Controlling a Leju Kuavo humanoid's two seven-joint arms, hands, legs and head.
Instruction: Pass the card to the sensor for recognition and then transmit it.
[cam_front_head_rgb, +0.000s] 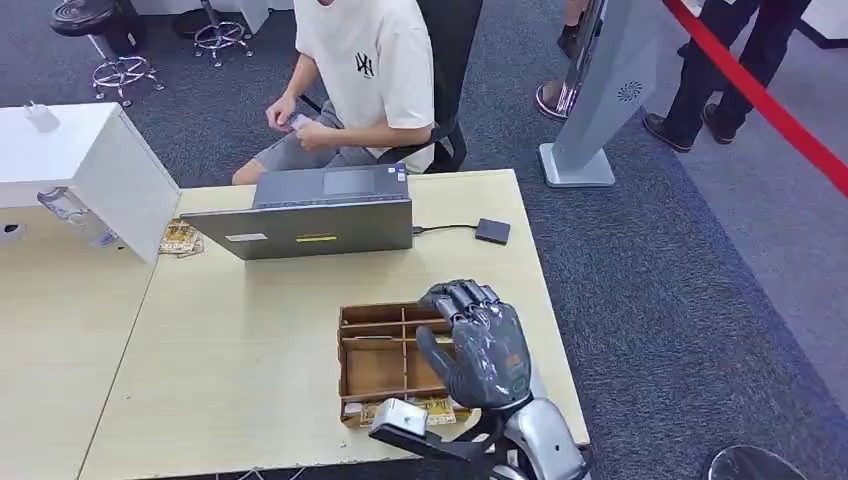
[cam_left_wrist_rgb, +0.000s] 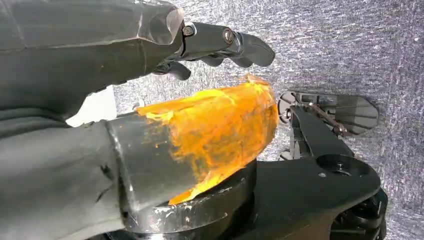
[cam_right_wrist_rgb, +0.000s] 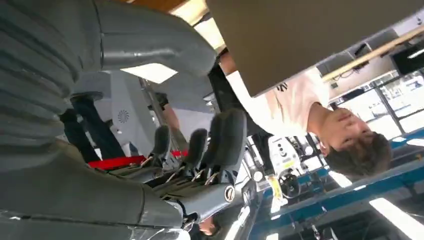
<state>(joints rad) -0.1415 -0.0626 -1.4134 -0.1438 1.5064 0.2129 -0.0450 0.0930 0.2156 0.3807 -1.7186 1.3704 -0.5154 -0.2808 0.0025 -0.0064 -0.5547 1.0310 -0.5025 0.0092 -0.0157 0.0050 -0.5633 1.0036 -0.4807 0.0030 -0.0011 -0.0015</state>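
While the right hand (cam_front_head_rgb: 480, 345) hangs above the right end of a wooden tray (cam_front_head_rgb: 345, 345), it grasps nothing: its fingers (cam_front_head_rgb: 462, 296) point up and slightly forward, and the thumb stands apart to the side. From the right wrist view the same fingers (cam_right_wrist_rgb: 227, 135) are spread, with nothing between them.

The tray is divided into compartments and sits near the front right corner of the table (cam_front_head_rgb: 250, 340). Yellow printed cards (cam_front_head_rgb: 437, 408) lie flat at the tray's near edge, just beside the right wrist; their print is too small to read. A second small pile (cam_front_head_rgb: 180, 238) of similar cards lies at the foot of a white box (cam_front_head_rgb: 90, 160) on the left.

The sensor (cam_front_head_rgb: 492, 231), a small dark square, rests on the far right part of the table, well apart from the hand. A cable (cam_front_head_rgb: 445, 228) joins it to a grey laptop (cam_front_head_rgb: 320, 225). The laptop's lid carries a white label and a yellow one, neither legible.

A person (cam_front_head_rgb: 370, 70) sits behind the laptop in a white shirt with a small dark chest monogram, not clearly readable. A grey stand (cam_front_head_rgb: 600, 90) bears a round swirl emblem.

The left hand (cam_left_wrist_rgb: 75, 55) hangs over grey carpet (cam_left_wrist_rgb: 350, 50), released and empty, fingers (cam_left_wrist_rgb: 240, 45) extended; its thumb (cam_left_wrist_rgb: 215, 130) is smeared orange
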